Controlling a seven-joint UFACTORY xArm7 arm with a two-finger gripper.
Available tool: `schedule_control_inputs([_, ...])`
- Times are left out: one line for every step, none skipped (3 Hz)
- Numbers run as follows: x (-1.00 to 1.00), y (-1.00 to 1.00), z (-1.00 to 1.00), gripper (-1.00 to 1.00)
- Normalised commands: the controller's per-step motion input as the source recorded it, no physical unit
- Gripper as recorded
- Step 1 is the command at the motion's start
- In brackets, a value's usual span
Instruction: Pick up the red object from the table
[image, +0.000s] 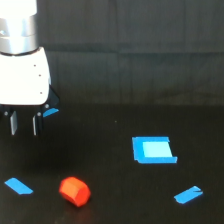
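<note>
The red object (75, 190) is a small red-orange hexagonal block lying on the black table (115, 200) near the front, left of centre in the exterior view. My gripper (23, 131) hangs from a white body at the exterior view's upper left, above and to the left of the block. Its two thin fingers (13, 125) point down with a gap between them. Nothing is between them. The gripper is apart from the block.
A blue square patch (153, 150) lies to the exterior view's right of centre. Blue tape pieces lie at the front left (18, 186), the front right (188, 194) and just behind the gripper (50, 112). A dark backdrop stands behind the table.
</note>
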Motion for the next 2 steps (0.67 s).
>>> schedule_control_inputs([-0.02,-0.69,-0.2,0.94])
schedule_control_inputs([-0.01,-0.72,-0.13,1.0])
